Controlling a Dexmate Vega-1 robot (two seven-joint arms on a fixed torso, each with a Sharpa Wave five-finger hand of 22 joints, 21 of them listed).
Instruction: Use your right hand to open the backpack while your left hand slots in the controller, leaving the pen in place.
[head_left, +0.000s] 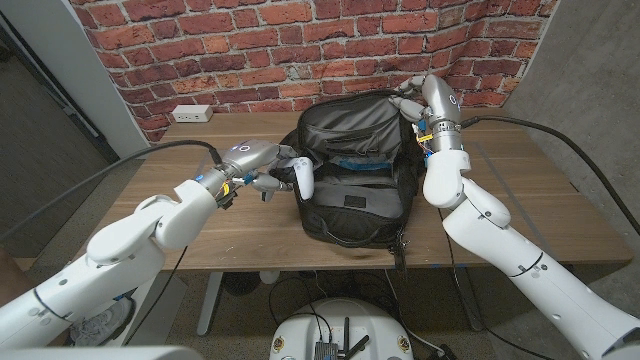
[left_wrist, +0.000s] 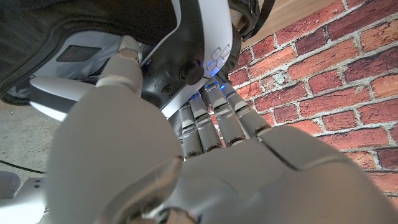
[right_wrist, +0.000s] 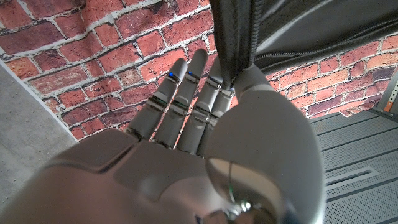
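Two robot hands are engaged with a black backpack (head_left: 352, 170) that is seen standing on the wooden surface (head_left: 530, 200) in the head view, in front of a red brick wall (head_left: 280, 40). The backpack's top is seen pulled open, with a dark interior and a strip of blue visible inside.

The right hand (head_left: 412, 100) is raised at the backpack's upper far corner, and the edge of the bag's opening is gripped by it. In the right wrist view, a strip of the black zippered fabric (right_wrist: 231, 37) is shown pinched between the thumb and the fingers (right_wrist: 186, 93) of the right hand (right_wrist: 205, 143), with the flap stretched away from it.

The left hand (head_left: 258, 160) is positioned just beside the backpack's left side, and a white controller (head_left: 303, 178) is held in it, at the left edge of the bag's opening. In the left wrist view, the controller (left_wrist: 193, 56) is seen clasped by the left hand (left_wrist: 155, 143), its white shell, dark thumbstick and a faint blue light showing, with the backpack's grey-black fabric (left_wrist: 74, 31) immediately behind it.

A white power strip (head_left: 190, 114) is seen lying at the far left of the surface, well apart from the bag.
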